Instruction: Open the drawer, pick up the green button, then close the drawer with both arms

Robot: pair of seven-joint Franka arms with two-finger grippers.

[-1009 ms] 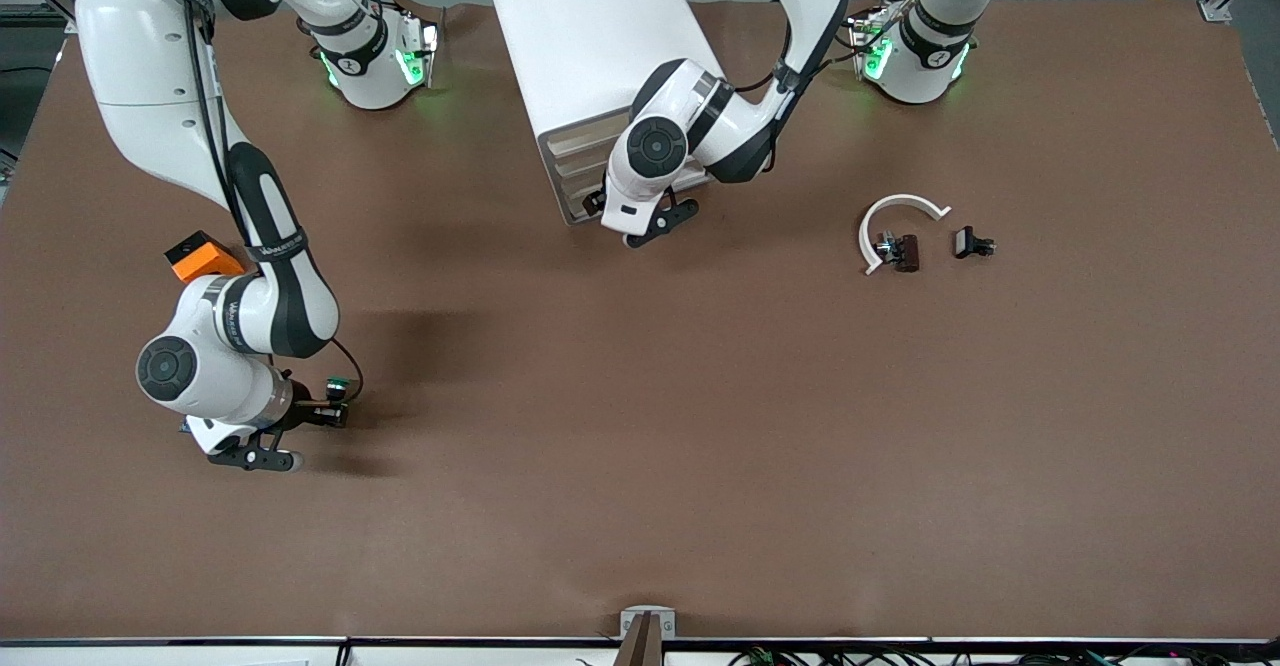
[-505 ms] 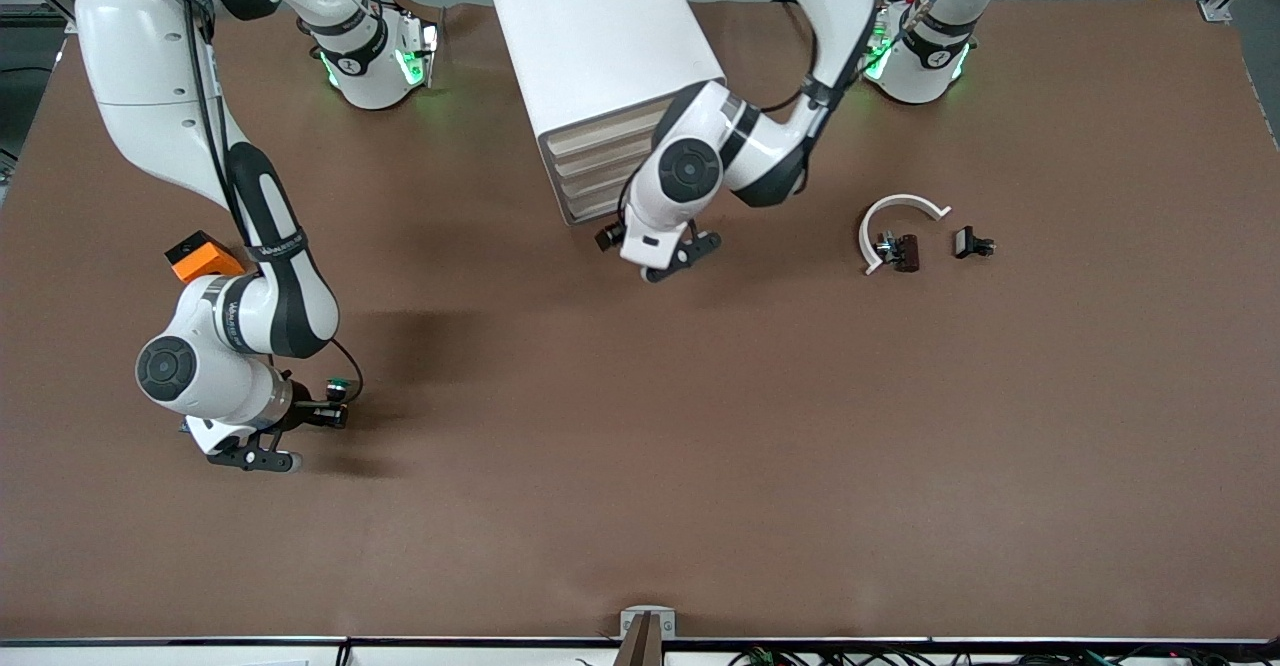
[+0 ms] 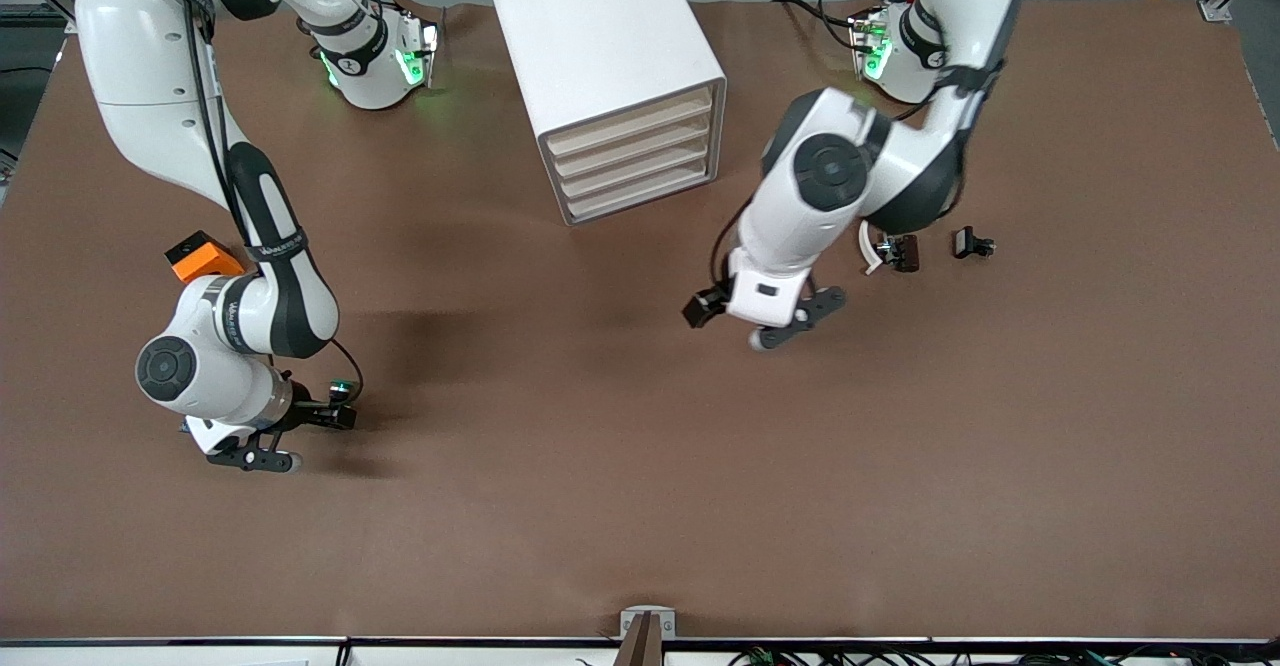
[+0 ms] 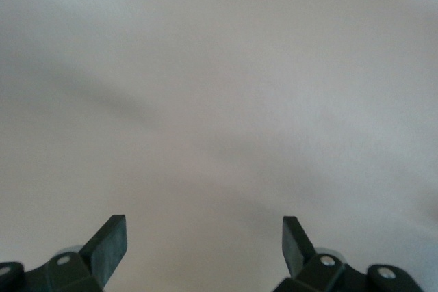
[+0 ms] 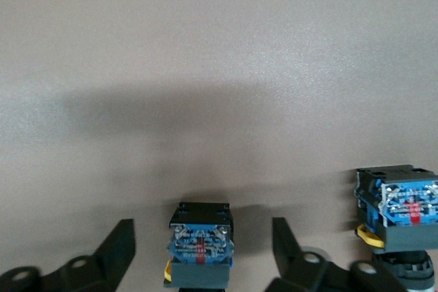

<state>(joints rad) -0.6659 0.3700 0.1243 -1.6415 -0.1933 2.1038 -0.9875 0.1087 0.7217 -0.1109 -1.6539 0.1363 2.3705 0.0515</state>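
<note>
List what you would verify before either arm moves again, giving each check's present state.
1. Drawers flush in the cabinet: ok.
2. Button standing on the table, toward the right arm's end: ok.
3. Right gripper open, fingers clear of the button on both sides: ok.
4. Left gripper open and empty over the table: ok.
5. Second button beside the first, cap colour: cannot tell.

Even bright overhead light, soft shadows under both arms, left wrist view blurred
</note>
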